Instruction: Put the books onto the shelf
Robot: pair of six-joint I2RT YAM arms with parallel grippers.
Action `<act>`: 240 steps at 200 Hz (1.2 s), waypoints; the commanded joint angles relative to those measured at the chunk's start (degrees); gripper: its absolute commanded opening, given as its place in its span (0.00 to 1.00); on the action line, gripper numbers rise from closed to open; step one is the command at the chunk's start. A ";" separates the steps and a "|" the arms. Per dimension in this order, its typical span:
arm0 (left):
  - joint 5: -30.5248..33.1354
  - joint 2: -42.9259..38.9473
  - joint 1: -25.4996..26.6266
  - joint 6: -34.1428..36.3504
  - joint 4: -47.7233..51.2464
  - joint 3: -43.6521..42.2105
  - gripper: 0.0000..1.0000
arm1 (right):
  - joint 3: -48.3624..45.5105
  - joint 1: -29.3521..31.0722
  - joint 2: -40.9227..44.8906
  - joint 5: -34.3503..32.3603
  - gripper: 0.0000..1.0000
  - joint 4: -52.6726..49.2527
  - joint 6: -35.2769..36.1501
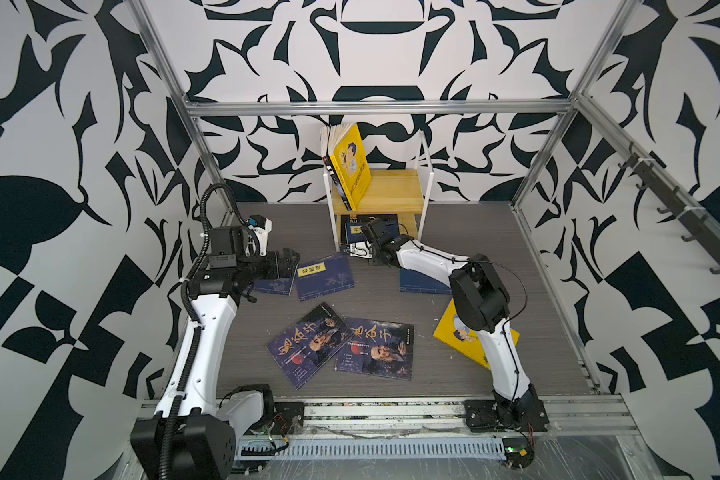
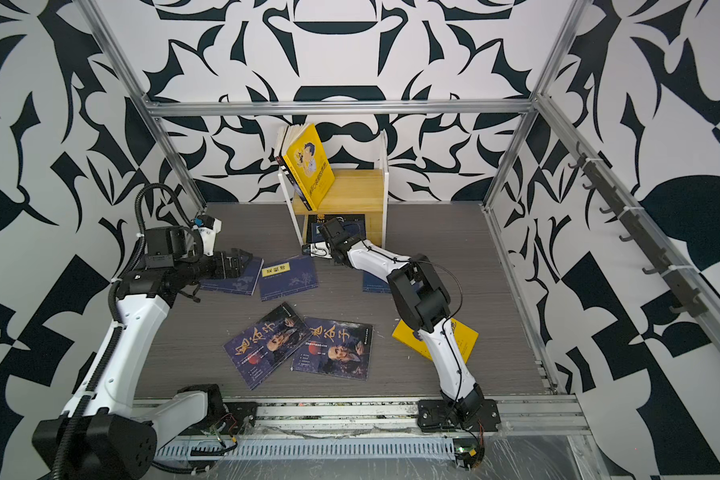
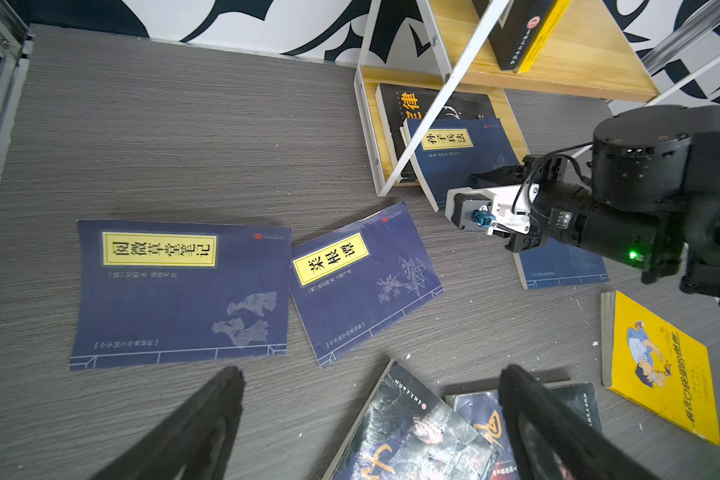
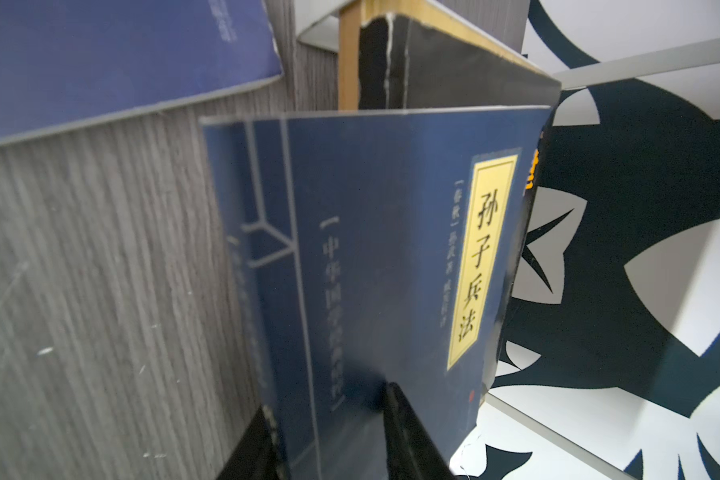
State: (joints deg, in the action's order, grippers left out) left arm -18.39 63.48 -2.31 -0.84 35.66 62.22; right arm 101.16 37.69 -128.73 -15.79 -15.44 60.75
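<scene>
The shelf [image 1: 391, 189] stands at 12 o'clock on the grey table [image 1: 495, 232]. On its upper board a yellow cartoon book [image 1: 352, 162] stands tilted toward 11 o'clock, with a dark-spined book [image 1: 328, 168] just behind it. On the lower board lies a black book [image 3: 445, 104], and on top of it a navy labelled book [image 4: 371, 249], one end jutting out past the board toward 6 o'clock. The right gripper [image 4: 329, 399] has its jaws partly apart on either side of that jutting end; whether they press it I cannot tell. The left gripper [image 1: 285, 264], at 9 o'clock, hangs spread wide and empty near a navy paperback [image 3: 179, 291] that lies flat, a second navy paperback [image 1: 327, 276] just beside it. A third navy paperback [image 1: 422, 284] lies at 3 o'clock, partly under the right forearm [image 1: 425, 259]. At 6 o'clock a portrait book [image 1: 308, 345] and a second portrait book [image 1: 377, 347] lie flat with edges meeting, and a yellow book [image 1: 462, 336] lies at 4 o'clock
</scene>
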 commanded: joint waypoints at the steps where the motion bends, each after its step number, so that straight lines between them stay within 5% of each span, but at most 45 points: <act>1: -1.00 -0.59 -0.29 0.69 0.96 0.25 1.00 | 3.09 -0.51 1.21 1.23 0.35 -2.13 -1.50; 52: -1.63 -0.54 -0.33 0.14 0.48 -0.14 0.99 | 8.66 -1.48 -2.01 1.59 0.44 -6.11 -2.83; 107: -1.79 -0.60 -0.34 0.45 0.98 0.17 0.99 | 5.66 -1.97 3.99 11.72 0.59 -13.46 -4.30; 240: -2.11 -0.16 -0.27 -0.46 -0.01 -0.81 0.99 | 5.16 -5.70 3.03 12.83 0.45 -13.11 -5.15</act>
State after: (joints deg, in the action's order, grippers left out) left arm -19.84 63.48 -2.57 -1.26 35.62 62.22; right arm 105.19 32.42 -125.45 -3.66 -29.28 56.88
